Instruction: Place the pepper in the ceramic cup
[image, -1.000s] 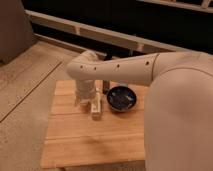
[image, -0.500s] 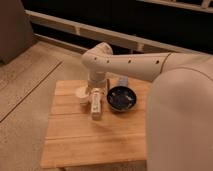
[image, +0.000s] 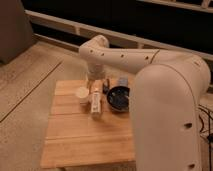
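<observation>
The ceramic cup (image: 81, 93) is small, round and cream-white, and stands on the wooden table (image: 85, 142) near its back left. My gripper (image: 95, 81) hangs from the white arm (image: 125, 57) just behind and right of the cup, above the table's back edge. I see no red-orange pepper; the gripper and arm hide whatever lies under them. A pale elongated bottle-like object (image: 96, 103) lies right of the cup.
A wide dark blue bowl (image: 119, 97) stands right of the bottle-like object. A small bluish object (image: 122, 81) and a dark small object (image: 106, 86) stand behind it. My large white arm body (image: 170, 115) covers the table's right side. A railing runs behind.
The arm's elbow has risen and swung right and back. The gripper has shifted right, away from over the cup. The table objects have not moved.
</observation>
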